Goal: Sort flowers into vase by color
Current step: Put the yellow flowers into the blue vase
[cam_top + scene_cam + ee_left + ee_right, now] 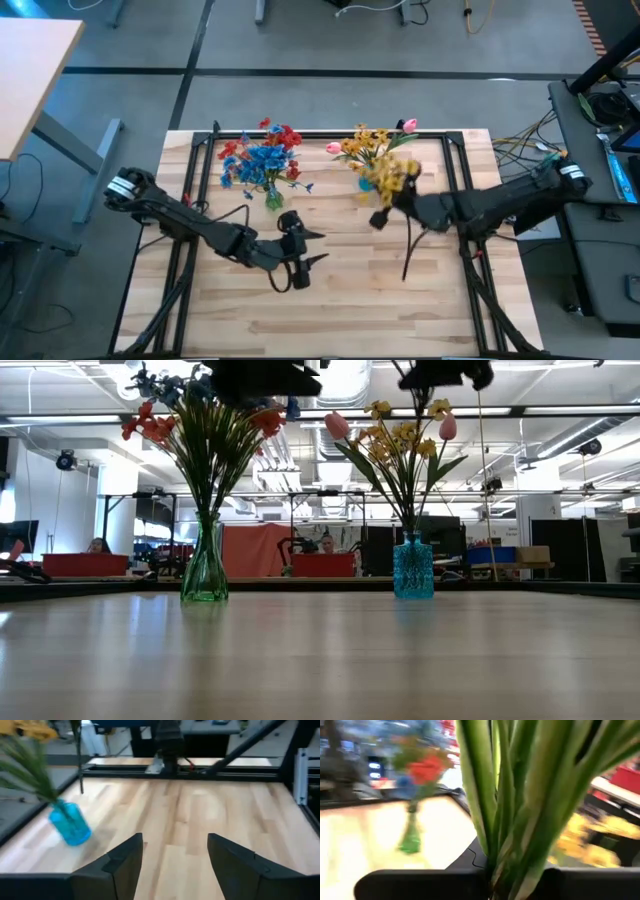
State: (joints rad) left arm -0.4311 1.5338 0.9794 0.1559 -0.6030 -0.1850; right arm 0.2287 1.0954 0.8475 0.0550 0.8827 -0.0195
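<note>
A green glass vase (272,198) (205,572) stands on its base on the table's far left part and holds red and blue sprays (262,155). A blue vase (413,568) (70,823) stands to its right with yellow sprays and pink buds (372,143). My right gripper (384,216) (495,876) hovers just near of the blue vase, shut on a yellow flower spray (392,178). My left gripper (312,248) (175,865) is open above the table's middle, near of the green vase, touching nothing. My right gripper pinches the yellow spray by its leafy green stems (507,845), a little below the blooms (390,176), between its two fingers (420,881). The fingers lie across the stems. The spray is lifted clear.
A black metal frame (330,134) runs along the table's far edge and sides. Bare wood (330,310) lies near of both arms. Beyond the table's right edge sit cables and equipment (600,110). People sit far off in the room (98,546).
</note>
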